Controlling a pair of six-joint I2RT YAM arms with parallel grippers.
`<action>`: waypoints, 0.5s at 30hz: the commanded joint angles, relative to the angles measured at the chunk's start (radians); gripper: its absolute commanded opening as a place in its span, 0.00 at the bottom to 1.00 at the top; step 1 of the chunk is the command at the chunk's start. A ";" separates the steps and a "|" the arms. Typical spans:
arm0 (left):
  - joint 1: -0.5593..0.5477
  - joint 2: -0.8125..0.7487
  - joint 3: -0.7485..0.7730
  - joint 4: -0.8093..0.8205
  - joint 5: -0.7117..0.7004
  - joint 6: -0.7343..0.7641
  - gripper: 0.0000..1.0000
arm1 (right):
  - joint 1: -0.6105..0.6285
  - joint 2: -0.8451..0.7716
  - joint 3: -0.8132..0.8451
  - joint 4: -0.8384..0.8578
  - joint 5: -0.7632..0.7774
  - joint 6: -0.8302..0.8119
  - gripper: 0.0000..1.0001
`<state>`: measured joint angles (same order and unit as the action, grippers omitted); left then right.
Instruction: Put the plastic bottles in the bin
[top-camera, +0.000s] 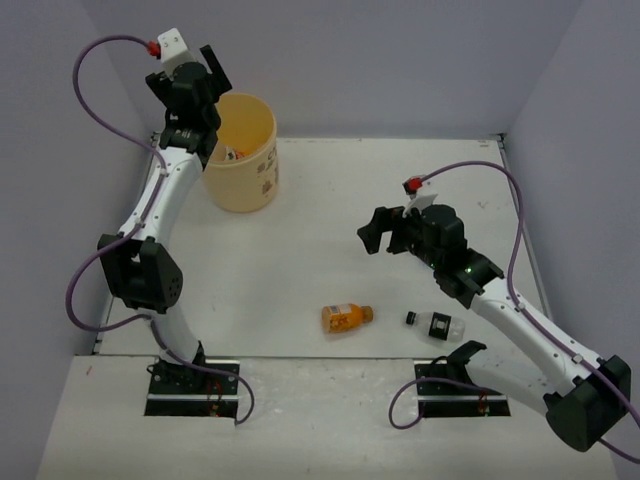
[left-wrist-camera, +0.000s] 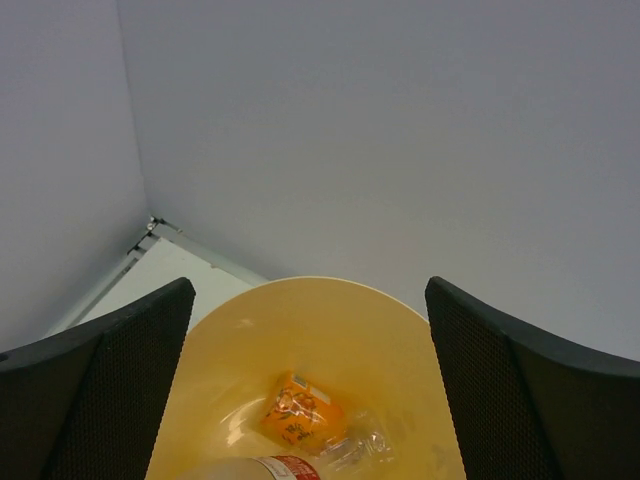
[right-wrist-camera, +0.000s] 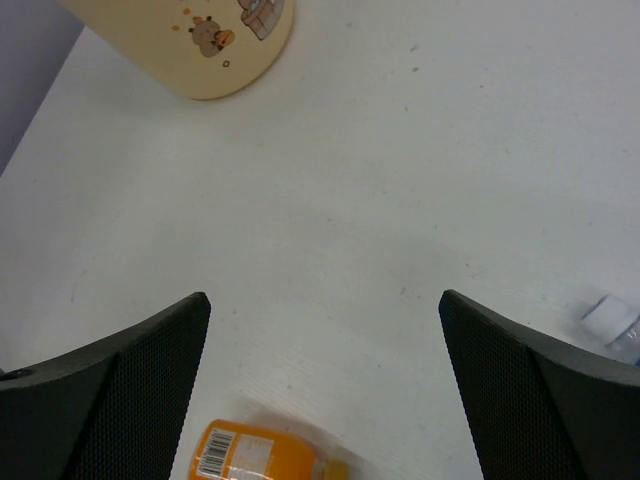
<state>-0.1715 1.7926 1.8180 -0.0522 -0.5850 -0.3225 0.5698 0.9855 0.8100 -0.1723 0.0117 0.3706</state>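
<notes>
The pale-yellow bin (top-camera: 242, 153) stands at the back left. In the left wrist view I look down into the bin (left-wrist-camera: 330, 330) and see an orange bottle (left-wrist-camera: 300, 412), a crumpled clear bottle (left-wrist-camera: 362, 448) and a red-labelled bottle (left-wrist-camera: 262, 468) inside. My left gripper (top-camera: 200, 70) is open and empty above the bin's rim. An orange bottle (top-camera: 346, 317) and a clear black-labelled bottle (top-camera: 436, 324) lie on the table near the front. My right gripper (top-camera: 378, 232) is open and empty above the table, behind them. The right wrist view shows the orange bottle (right-wrist-camera: 255, 457) and a white cap (right-wrist-camera: 606, 318).
Grey walls enclose the white table (top-camera: 400, 200) at the back and sides. The bin's printed side (right-wrist-camera: 215, 35) shows at the top left of the right wrist view. Purple cables loop from both arms.
</notes>
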 joint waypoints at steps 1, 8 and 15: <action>-0.003 -0.030 0.062 0.021 0.085 0.082 1.00 | -0.014 -0.066 -0.042 -0.010 0.087 0.035 0.99; -0.008 -0.113 0.116 -0.087 0.476 0.108 1.00 | -0.059 -0.083 -0.046 -0.064 0.114 0.104 0.99; -0.152 -0.257 -0.042 -0.178 0.822 0.123 1.00 | -0.216 -0.096 -0.062 -0.081 -0.006 0.180 0.99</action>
<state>-0.2204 1.6563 1.8524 -0.1799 -0.0130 -0.2402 0.4152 0.9130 0.7611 -0.2352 0.0582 0.4826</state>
